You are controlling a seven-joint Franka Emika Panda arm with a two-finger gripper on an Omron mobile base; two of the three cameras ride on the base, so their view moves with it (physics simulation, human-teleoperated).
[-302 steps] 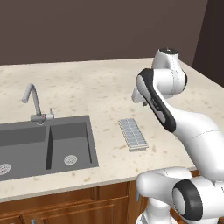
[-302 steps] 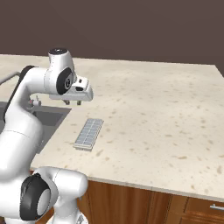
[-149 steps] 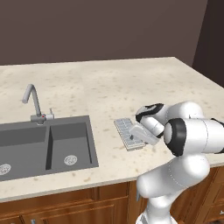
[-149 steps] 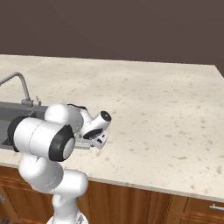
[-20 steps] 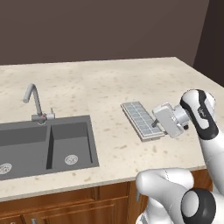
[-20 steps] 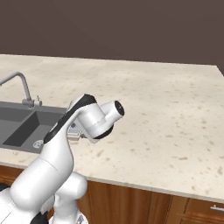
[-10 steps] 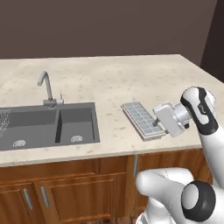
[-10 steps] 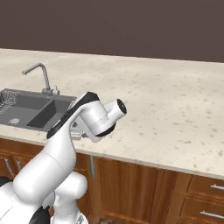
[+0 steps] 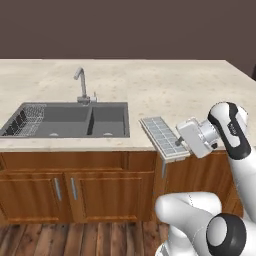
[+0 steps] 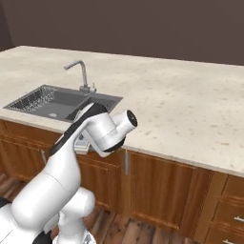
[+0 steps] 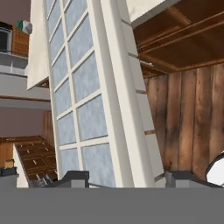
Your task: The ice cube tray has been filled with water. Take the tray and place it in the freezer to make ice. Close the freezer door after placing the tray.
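Note:
The ice cube tray (image 9: 159, 132), pale with a grid of bluish cells, hangs level in the air with its near end past the counter's front edge. My gripper (image 9: 180, 145) is shut on that near end, reaching from the right. In the hand view the tray (image 11: 87, 87) runs up and away between my two fingertips (image 11: 74, 177), which clamp its edge. From the right base camera my forearm covers the hand, and a corner of the tray (image 10: 82, 141) peeks out beside it. The fridge shows only in part, at the left edge of the hand view.
A double sink (image 9: 70, 120) with a faucet (image 9: 82, 85) and a wire rack (image 9: 22, 117) lies left of the tray in the speckled counter (image 9: 150, 85). Wooden cabinet doors (image 9: 75, 187) and plank floor run below.
The whole scene has shifted as the base backed away from the counter; cabinets and floor now show. The tray stays clamped in my gripper in the same pose.

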